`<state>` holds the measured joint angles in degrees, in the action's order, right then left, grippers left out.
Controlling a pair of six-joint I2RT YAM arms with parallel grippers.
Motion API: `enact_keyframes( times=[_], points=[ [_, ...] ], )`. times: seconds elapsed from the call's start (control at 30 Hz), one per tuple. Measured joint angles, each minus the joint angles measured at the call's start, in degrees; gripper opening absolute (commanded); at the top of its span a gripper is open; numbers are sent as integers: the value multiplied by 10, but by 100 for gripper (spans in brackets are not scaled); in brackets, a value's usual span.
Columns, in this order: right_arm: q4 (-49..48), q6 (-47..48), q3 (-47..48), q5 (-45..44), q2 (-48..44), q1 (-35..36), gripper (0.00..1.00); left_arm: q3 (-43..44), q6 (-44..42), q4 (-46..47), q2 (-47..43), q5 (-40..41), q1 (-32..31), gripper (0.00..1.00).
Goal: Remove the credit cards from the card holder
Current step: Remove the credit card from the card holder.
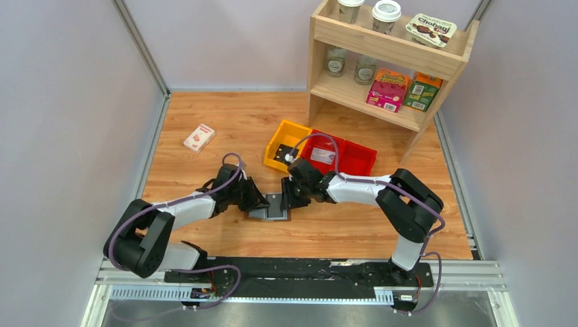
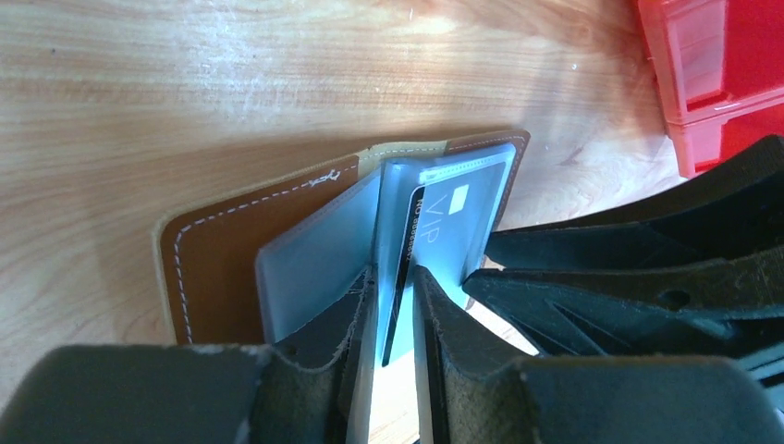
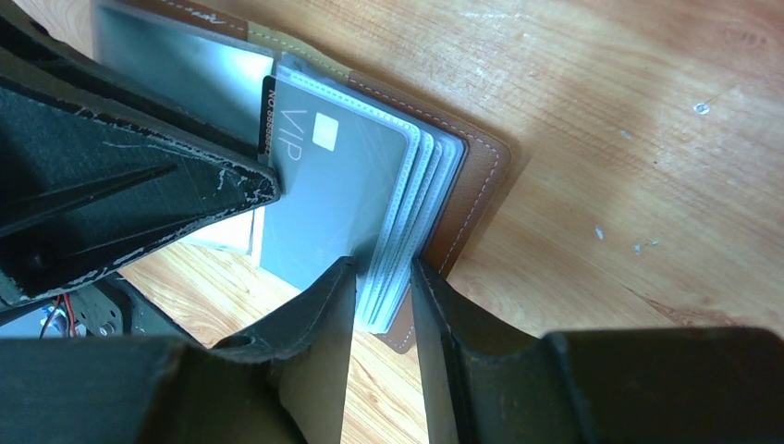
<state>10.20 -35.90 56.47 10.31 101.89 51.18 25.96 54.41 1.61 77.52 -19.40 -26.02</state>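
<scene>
My arms (image 1: pixel 194 208) — white shells, black joints — trail purple cables (image 1: pixel 326 138); black fingers (image 3: pixel 185 176) of my left pincer (image 2: pixel 388 277) are scuffed.

The top view is bright and evenly lit from overhead, with soft shadows under the arms (image 1: pixel 191 208) on the counter (image 1: pixel 225 122). In the wrist views glare whitens the wood and the card holder (image 2: pixel 213 250) sleeves; the left claw (image 2: pixel 388 296) and right claw (image 3: pixel 381 277) are dark, close and soft
</scene>
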Motion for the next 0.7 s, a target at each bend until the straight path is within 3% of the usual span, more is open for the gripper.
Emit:
enact_keyframes(
  times=[0.3, 0.7],
  points=[
    [-17, -8, -7, 15, 0, -7, 35, -18, 6, 31, -54, -10, -1, 23],
    [-23, -7, -10, 32, 1, -14, 35, -22, 5, 89, -1, -29, 4, 22]
  ],
)
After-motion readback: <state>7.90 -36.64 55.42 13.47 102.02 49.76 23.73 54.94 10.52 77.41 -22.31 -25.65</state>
